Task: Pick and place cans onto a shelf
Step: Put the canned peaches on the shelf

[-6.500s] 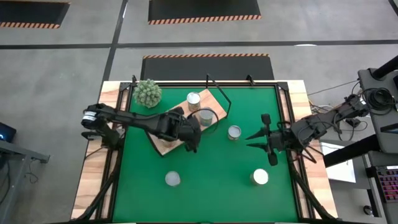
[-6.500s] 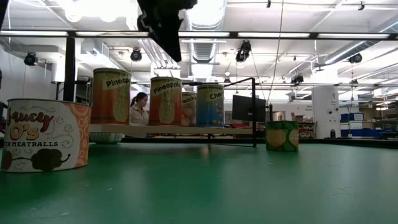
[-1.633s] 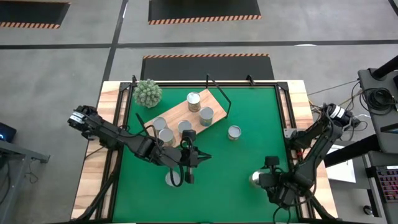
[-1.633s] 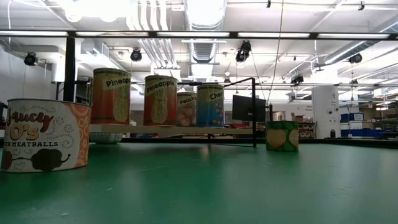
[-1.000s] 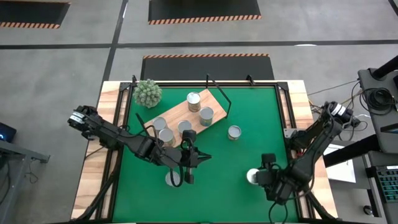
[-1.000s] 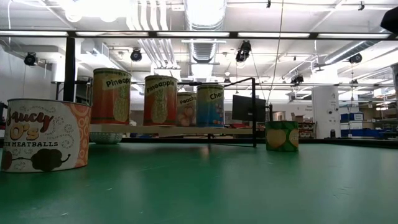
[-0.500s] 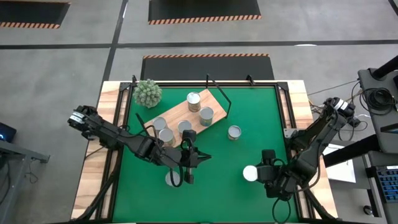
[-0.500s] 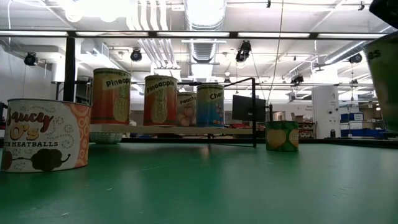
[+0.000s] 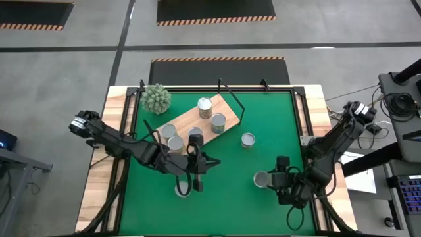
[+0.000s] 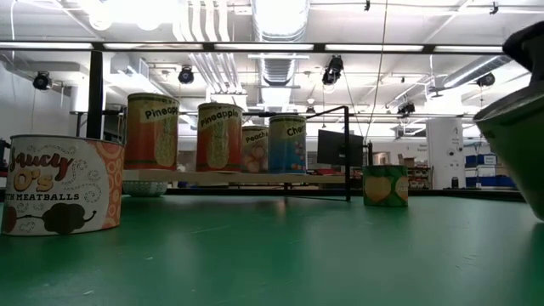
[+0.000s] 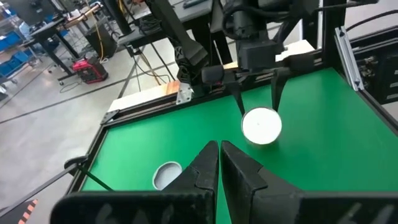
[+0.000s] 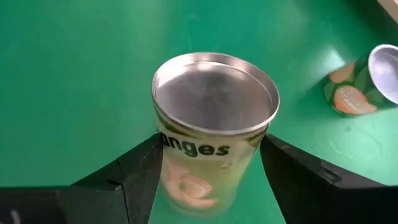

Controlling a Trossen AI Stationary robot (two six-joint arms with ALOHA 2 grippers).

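Observation:
My right gripper (image 9: 273, 179) is shut on a green can (image 12: 214, 124) labelled with oranges, near the table's right front; the can shows at the right edge of the low view (image 10: 518, 127). My left gripper (image 9: 195, 172) is shut and bare (image 11: 219, 163), high above the mat beside a can (image 9: 182, 189) that stands there on its base. The wooden shelf (image 9: 227, 106) lies at the far left with several cans standing on it. One more green can (image 9: 247, 139) stands on the mat to its right. My right gripper pinches the can's side wall (image 12: 163, 155), a little below the top rim, between its two fingers (image 12: 140, 174), one on each side. The fingers come slanting down from the table's near right. The can is tilted in the hold; its bottom is hidden.
A spiky green plant (image 9: 156, 97) stands at the far left corner next to the shelf. The shelf's black wire frame (image 9: 231, 99) rises at its right end. A black frame runs along the table's sides (image 9: 301, 125). Bare green mat (image 9: 223, 164) lies between my grippers.
My right gripper has carried the can a short way toward the table's left and far edge and has tipped, so the can, upright half a second ago, now leans.

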